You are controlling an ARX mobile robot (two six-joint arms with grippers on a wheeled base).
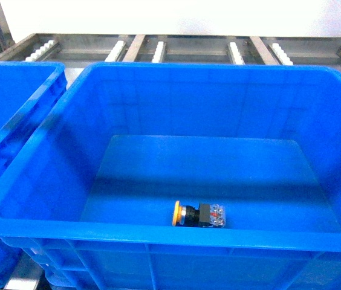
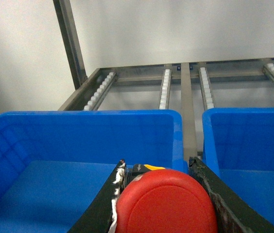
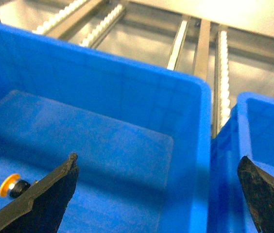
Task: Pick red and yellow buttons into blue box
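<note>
Red button (image 2: pixel 166 204) clamped in the left tool (image 2: pixel 163 194); right tool (image 3: pixel 156 194) spread wide, empty.
Yellow button (image 1: pixel 199 215) already lies on the blue box (image 1: pixel 158 238) floor; both look light, rigid, with smooth caps, best pinched across the black body.

This looks like a factory or warehouse handling station, though little of the room shows. Behind the blue box (image 1: pixel 37 199) runs a bare metal roller rack (image 1: pixel 158 51) with rows of white rollers (image 2: pixel 163 90) set in steel rails, backed by a plain pale wall (image 2: pixel 25 58). More blue crates (image 1: pixel 7 121) stand beside the box.
</note>
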